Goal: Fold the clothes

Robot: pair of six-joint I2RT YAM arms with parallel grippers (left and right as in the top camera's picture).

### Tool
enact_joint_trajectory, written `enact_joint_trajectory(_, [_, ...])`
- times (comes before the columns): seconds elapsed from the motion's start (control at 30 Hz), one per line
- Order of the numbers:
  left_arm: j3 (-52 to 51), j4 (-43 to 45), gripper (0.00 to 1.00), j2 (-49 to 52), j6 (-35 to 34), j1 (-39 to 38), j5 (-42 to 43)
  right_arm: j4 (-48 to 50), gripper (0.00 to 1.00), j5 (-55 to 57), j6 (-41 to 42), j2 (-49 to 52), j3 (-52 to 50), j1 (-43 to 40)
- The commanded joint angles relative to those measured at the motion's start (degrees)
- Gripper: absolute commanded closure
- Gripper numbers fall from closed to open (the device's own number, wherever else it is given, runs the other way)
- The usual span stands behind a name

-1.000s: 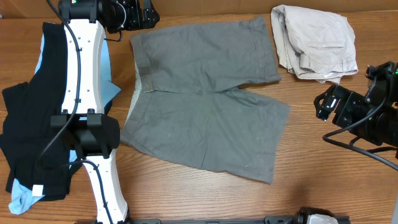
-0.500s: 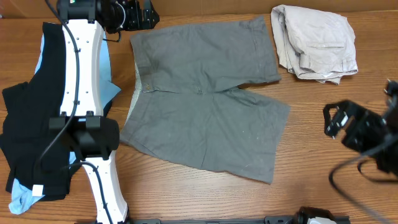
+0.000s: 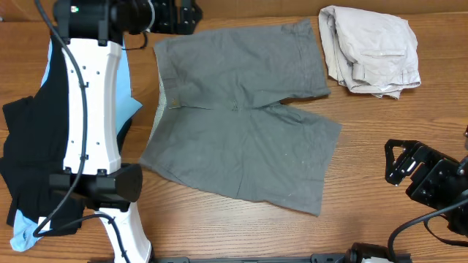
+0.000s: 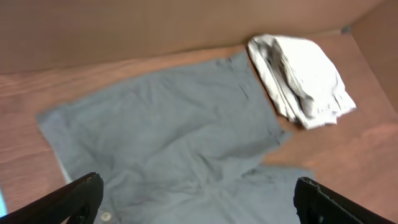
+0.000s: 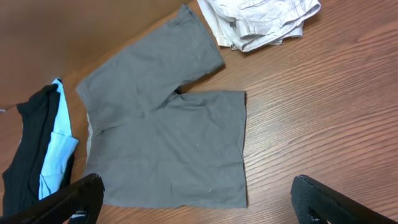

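Looking across the desk (image 3: 219,226) from the left: black shorts (image 3: 22,146) are heaped at the left edge, mixed up with a light-blue garment (image 3: 134,108) and partly hidden by the left arm. The left tool (image 3: 190,14) hangs at the far edge, just past the waistband corner of the grey shorts (image 3: 241,139), fingers spread wide with nothing in them. The grey shorts lie flat mid-desk, waistband to the left, both legs pointing right, not folded yet. Beige shorts (image 3: 369,47) sit bunched in the far right corner, apart from the grey pair. The right tool (image 3: 393,162) is out by the right edge, also wide open and empty, well clear of any fabric. My read: we're right at the start of folding the grey pair. Next, each tool needs to drop onto an edge, pinch the cloth, and carry one leg over the other.
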Motion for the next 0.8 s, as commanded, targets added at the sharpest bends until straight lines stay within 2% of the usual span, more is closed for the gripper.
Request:
enact_joint_trajectory(0.0, [0.1, -0.9, 0.00, -0.3, 2.1, -1.2, -1.0, 0.1, 0.00, 1.7, 2.4, -0.5, 0.8, 0.1])
enact_joint_trajectory(0.13, [0.1, -1.7, 0.00, -0.2, 2.1, -2.1, -5.7, 0.1, 0.00, 7.3, 8.3, -0.5, 0.8, 0.1])
enact_joint_trajectory(0.3, [0.1, -2.4, 0.00, -0.2, 1.8, -2.1, -6.4, 0.1, 0.00, 8.4, 11.3, -0.3, 0.7, 0.1])
enact_joint_trajectory(0.63, [-0.1, -4.7, 0.00, 0.9, 2.5, -2.4, -6.3, 0.5, 0.00, 9.8, 13.2, 0.0, 0.7, 0.1])
enact_joint_trajectory(0.77, [-0.1, -6.7, 0.00, 2.5, 0.5, -2.7, -6.4, 2.2, 0.00, 9.2, 13.7, 0.9, 0.5, 0.1])
